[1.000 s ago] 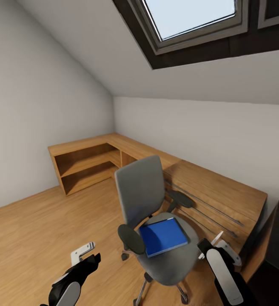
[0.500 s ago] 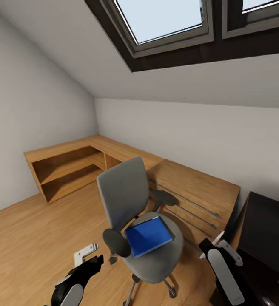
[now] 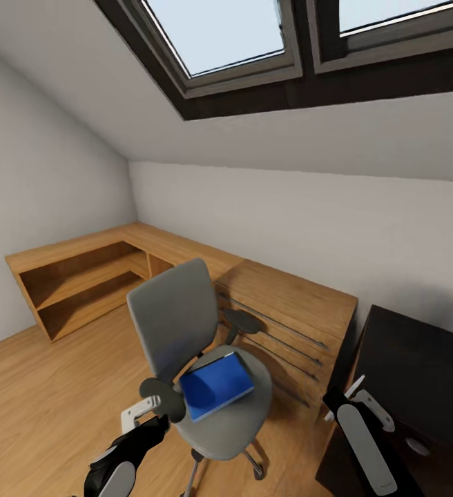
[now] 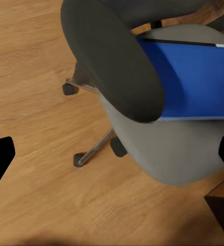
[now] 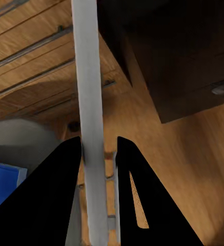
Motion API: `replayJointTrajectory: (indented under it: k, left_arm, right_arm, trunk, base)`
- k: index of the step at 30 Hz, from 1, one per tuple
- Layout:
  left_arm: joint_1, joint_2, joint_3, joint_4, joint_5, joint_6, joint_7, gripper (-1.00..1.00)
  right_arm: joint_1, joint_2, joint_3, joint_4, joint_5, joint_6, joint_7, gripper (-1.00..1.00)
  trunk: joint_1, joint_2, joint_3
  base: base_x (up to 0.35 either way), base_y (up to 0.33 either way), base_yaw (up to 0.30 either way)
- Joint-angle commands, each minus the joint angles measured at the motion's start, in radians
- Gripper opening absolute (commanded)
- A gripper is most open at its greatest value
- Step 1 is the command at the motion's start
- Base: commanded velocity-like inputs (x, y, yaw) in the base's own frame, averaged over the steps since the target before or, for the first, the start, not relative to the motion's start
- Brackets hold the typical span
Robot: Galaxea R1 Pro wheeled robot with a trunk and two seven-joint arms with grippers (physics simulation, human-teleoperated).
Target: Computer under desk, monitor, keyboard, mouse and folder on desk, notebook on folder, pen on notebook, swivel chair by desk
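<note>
Blue folder (image 3: 216, 386) on chair (image 3: 199, 359) seat has slid left as camera pans right; left gripper (image 3: 143, 414) open, empty; right gripper (image 5: 97, 148) clamps a pale rod (image 5: 88, 102).

Black arms, white panels, prob. plastic

The head camera looks forward and down from high up into an attic corner, taking in the skylight (image 3: 219, 34), the wooden desk (image 3: 185, 252) along the walls and the swivel chair (image 3: 192, 345) near the middle. The left wrist camera looks close down onto the chair's armrest (image 4: 114, 61), seat and blue folder (image 4: 194, 77). The right wrist camera looks down at the floor (image 5: 183, 169) beside a dark cabinet (image 5: 173, 51). All three views share the chair seat and folder.
</note>
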Motion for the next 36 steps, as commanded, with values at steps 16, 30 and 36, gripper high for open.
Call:
replayJointTrajectory:
  k: [16,30,36]
  left_arm:
    - [-0.001,-0.001,-0.002,-0.002,0.006,0.003,0.009,1.00]
    - [-0.001,0.001,-0.042,0.004,0.007,0.002,0.023,1.00]
    - [-0.001,0.001,-0.051,0.004,0.005,0.001,0.024,1.00]
  right_arm:
    - [-0.001,-0.001,0.002,-0.001,-0.003,0.006,-0.006,-1.00]
    - [-0.001,-0.001,-0.001,0.046,-0.003,0.006,0.020,-1.00]
    - [-0.004,-0.039,-0.057,0.129,-0.009,0.007,0.118,-1.00]
  trunk:
    - [-0.061,0.111,0.049]
    - [-0.077,0.139,0.061]
    - [-0.077,0.139,0.061]
  base:
    - [0.000,-0.309,-0.001]
    - [0.082,-0.125,0.000]
    - [0.318,0.000,0.000]
